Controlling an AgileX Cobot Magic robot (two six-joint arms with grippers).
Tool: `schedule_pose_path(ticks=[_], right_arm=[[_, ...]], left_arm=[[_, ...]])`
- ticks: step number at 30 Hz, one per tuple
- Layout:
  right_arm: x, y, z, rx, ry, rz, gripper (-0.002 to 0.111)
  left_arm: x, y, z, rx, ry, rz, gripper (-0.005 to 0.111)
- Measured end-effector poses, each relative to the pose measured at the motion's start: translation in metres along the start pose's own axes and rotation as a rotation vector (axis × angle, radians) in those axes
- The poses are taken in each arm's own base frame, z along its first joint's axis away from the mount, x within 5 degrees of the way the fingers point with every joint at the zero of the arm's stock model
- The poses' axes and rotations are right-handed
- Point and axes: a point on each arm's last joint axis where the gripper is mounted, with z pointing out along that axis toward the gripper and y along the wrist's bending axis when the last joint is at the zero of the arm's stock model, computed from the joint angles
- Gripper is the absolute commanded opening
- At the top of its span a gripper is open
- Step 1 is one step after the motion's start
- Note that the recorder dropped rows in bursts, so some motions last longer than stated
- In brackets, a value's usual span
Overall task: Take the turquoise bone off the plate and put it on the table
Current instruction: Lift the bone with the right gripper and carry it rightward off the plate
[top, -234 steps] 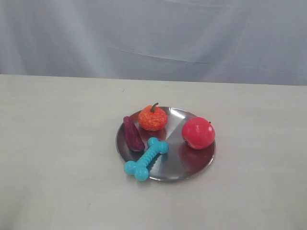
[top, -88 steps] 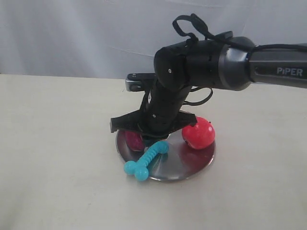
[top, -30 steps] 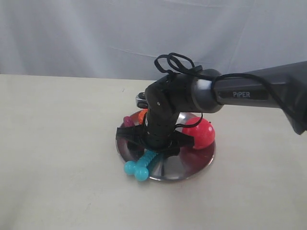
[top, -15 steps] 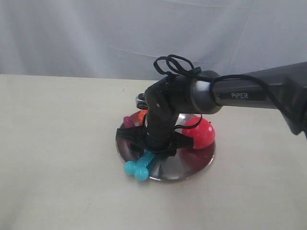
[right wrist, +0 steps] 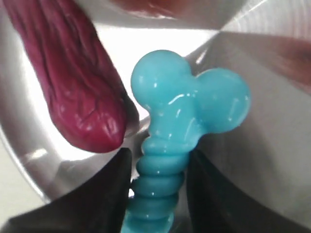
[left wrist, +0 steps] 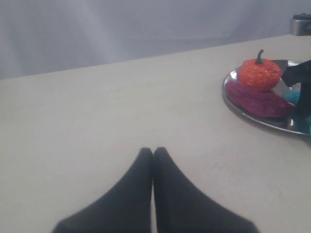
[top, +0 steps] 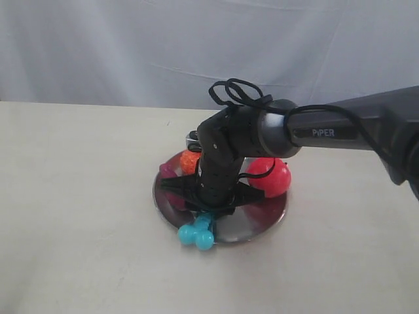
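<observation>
The turquoise bone (top: 196, 234) lies on the front left part of the silver plate (top: 258, 222), with its knobbed end poking past the rim. My right gripper (top: 208, 210) reaches down onto it from the right. In the right wrist view the two dark fingers press on either side of the bone's ribbed shaft (right wrist: 158, 187), so my right gripper (right wrist: 159, 160) is shut on it, over the plate (right wrist: 252, 160). My left gripper (left wrist: 153, 150) is shut and holds nothing. It hovers over the pale table (left wrist: 97, 111), well away from the plate (left wrist: 252, 119).
Also on the plate are a purple sweet potato (right wrist: 68, 82), an orange pumpkin toy (left wrist: 259, 74) and a red apple (top: 270, 176). The sweet potato lies right beside the bone's far knobs. Beige table (top: 78, 196) surrounds the plate, with a white cloth behind.
The right gripper came down over the plate and closed on the bone's shaft. In the last half second the bone swung its near end rightward and the plate slid slightly left.
</observation>
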Motion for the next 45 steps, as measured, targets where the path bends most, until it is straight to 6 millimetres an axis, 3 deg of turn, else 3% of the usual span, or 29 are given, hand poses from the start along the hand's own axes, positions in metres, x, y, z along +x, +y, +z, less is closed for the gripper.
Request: schedule_pose_path(ticks=[15, 33, 40, 45], right_arm=[[0.0, 0.0, 0.0, 0.0, 0.0, 0.0, 0.0], [-0.005, -0.001, -0.043, -0.018, -0.031, -0.002, 0.0], [-0.005, -0.007, -0.092, -0.017, -0.049, -0.128, 0.0], [0.0, -0.019, -0.163, -0.041, -0.108, -0.27, 0.0]], left_arm=[[0.0, 0.0, 0.0, 0.0, 0.0, 0.0, 0.0], [0.0, 0.0, 0.0, 0.0, 0.0, 0.0, 0.0], [0.0, 0.0, 0.0, 0.0, 0.0, 0.0, 0.0], [0.0, 0.0, 0.0, 0.0, 0.0, 0.0, 0.0]])
